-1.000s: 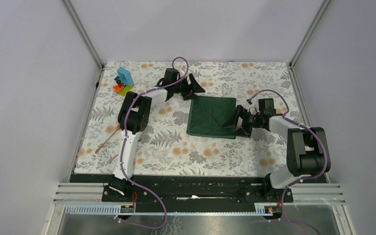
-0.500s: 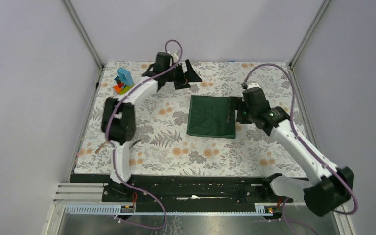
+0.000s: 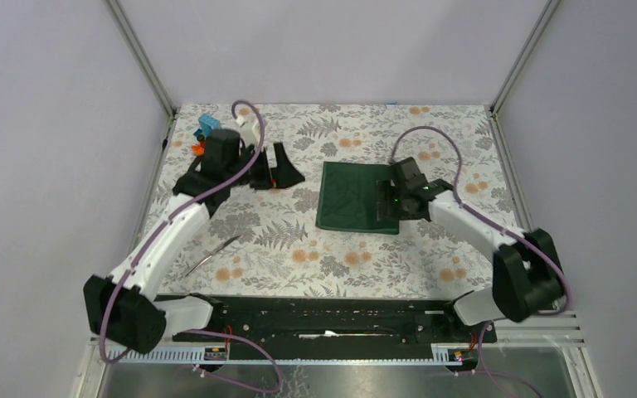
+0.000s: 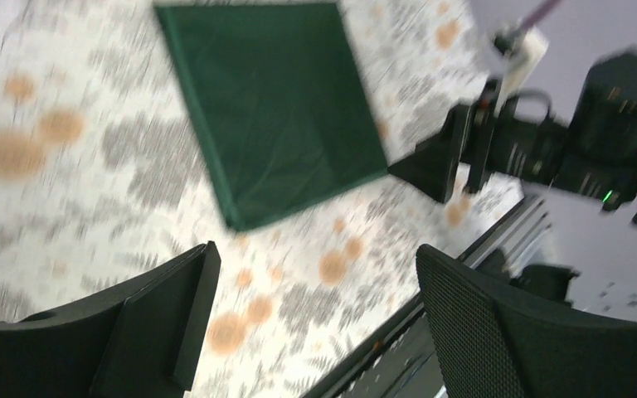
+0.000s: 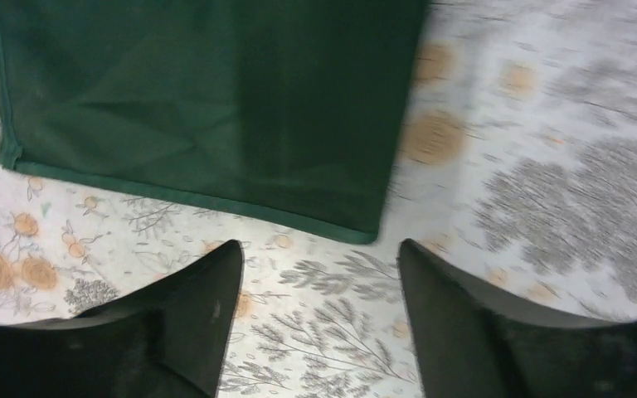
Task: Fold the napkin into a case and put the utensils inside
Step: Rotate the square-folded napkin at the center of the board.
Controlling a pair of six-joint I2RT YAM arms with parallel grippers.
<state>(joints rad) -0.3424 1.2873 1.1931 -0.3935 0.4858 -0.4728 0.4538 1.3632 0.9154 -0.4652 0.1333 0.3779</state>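
Observation:
The dark green napkin (image 3: 352,197) lies flat as a folded rectangle on the floral covering, right of centre. It also shows in the left wrist view (image 4: 274,99) and the right wrist view (image 5: 216,91). My right gripper (image 3: 386,199) is open and empty over the napkin's right edge; in its wrist view (image 5: 319,278) the jaws straddle bare covering just off a napkin corner. My left gripper (image 3: 286,170) is open and empty, above the covering left of the napkin (image 4: 315,307). One slim utensil (image 3: 213,251) lies on the covering at the left front. No narrow pouch shows.
A colourful toy block stack (image 3: 207,126) stands at the back left, partly behind my left arm. The black front rail (image 3: 323,311) runs along the near edge. Grey walls and metal posts close in the back and sides.
My left arm has swung from the back centre toward the left and nearer. My right gripper is still at the napkin's right edge. The napkin has not moved.

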